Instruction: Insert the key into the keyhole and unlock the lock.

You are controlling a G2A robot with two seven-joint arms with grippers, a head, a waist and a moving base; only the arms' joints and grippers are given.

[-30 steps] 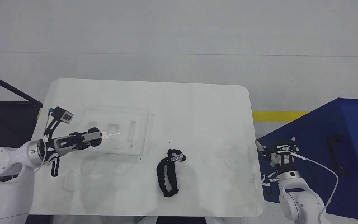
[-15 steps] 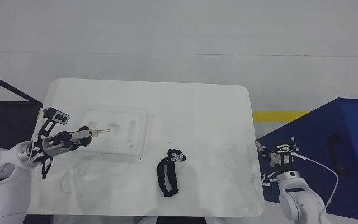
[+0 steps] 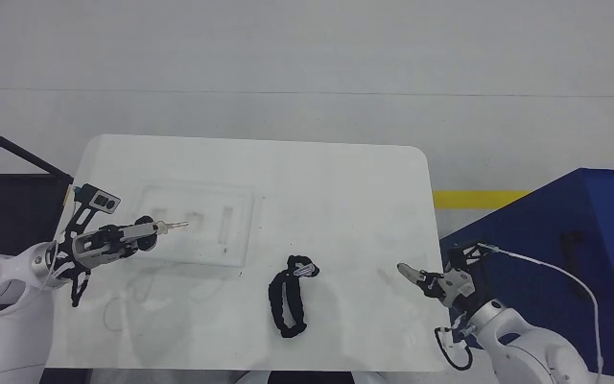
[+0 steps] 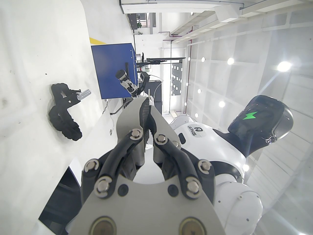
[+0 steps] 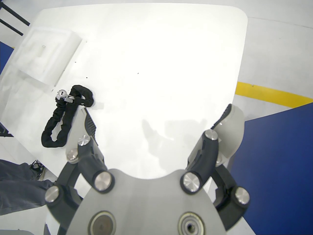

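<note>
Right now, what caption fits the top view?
Left tool holds a small silver key over the clear plastic tray; right tool open, apart from the black sleeved chain lock.

The right pincer [image 3: 414, 276] has swung in over the worktop's [image 3: 384, 192] edge; the left pincer [image 3: 144, 231] pulled the key [image 3: 175, 227] back.

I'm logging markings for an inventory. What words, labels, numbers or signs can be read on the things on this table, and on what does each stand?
On the lock: no text to read.
On the key: too small to read any.
On the tray: none.
</note>
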